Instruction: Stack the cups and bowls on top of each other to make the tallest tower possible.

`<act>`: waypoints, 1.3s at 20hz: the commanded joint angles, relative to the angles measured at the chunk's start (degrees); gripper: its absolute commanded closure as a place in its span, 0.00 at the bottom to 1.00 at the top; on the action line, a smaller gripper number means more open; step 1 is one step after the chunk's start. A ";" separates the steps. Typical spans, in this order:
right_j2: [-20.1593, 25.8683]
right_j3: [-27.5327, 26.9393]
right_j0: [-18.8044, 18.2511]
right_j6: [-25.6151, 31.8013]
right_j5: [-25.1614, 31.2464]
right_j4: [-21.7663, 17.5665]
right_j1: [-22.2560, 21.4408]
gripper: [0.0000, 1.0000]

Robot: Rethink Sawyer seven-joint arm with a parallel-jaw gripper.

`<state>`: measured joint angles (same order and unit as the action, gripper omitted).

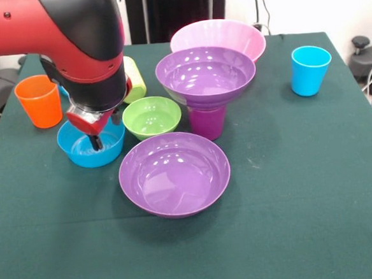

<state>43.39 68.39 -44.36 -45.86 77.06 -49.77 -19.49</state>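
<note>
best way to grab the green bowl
Pinch the green bowl by its rim, coming straight down from above. It sits upright and open on the table, so the thin rim is exposed. No side looks clearly free; the blue bowl, purple cup and big purple bowl on the table crowd it.

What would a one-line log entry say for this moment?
gripper: inside blue bowl, state unclear | tower: purple bowl on purple cup | green bowl: on table, unstacked

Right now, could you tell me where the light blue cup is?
In the front view the light blue cup stands upright alone at the right, near the table's far edge, right of the pink bowl.
</note>
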 commanded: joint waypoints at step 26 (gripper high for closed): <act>1.88 4.12 -2.58 16.57 -6.71 1.71 3.31 0.00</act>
<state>43.62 69.54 -47.11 -45.86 75.23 -48.32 -17.40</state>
